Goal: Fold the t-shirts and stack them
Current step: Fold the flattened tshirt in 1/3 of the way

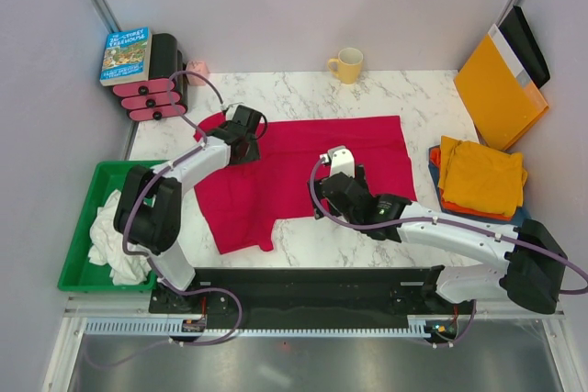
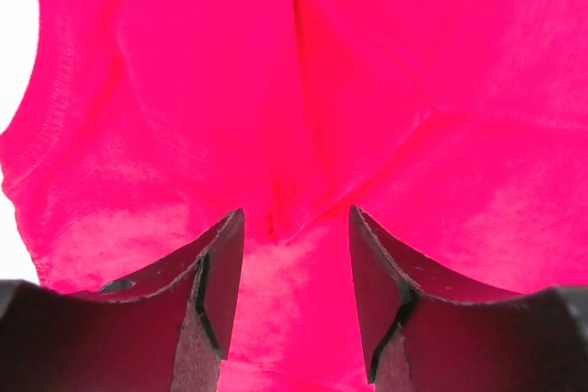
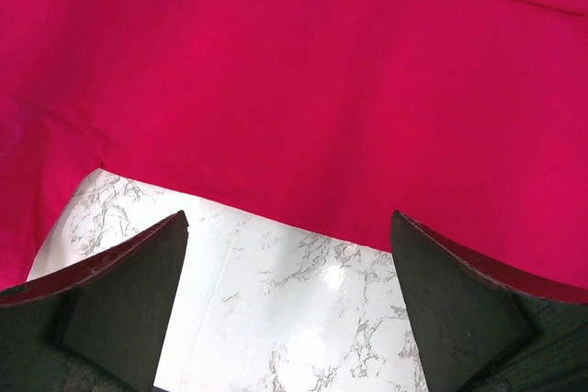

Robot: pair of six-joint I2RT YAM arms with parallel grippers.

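Crimson red cotton t-shirt [image 1: 303, 158] lies spread across the middle of the white marble-patterned table [image 1: 386, 98], most of it flat, with one flap hanging toward me at the near left. I read that as partway through folding.

My left gripper [image 1: 246, 128] sits low over the shirt's far left corner. From its wrist camera the fingers stand apart over a raised crease of cloth, and nothing is clamped between them. That corner looks like where a fold gets laid down, so parted fingers make sense there.

My right gripper [image 1: 333, 188] hovers at the shirt's near edge with its fingers spread wide and empty. Its camera shows the hem running between them with bare marble on my side. I judge it is placed to pinch that edge next.

Off to the right, a folded mustard-yellow shirt tops a stack [image 1: 480, 172] over orange-red and blue ones, presumably where this one goes. On the left, white shirts [image 1: 115, 222] sit crumpled in a green plastic tray [image 1: 78, 227], not yet folded.
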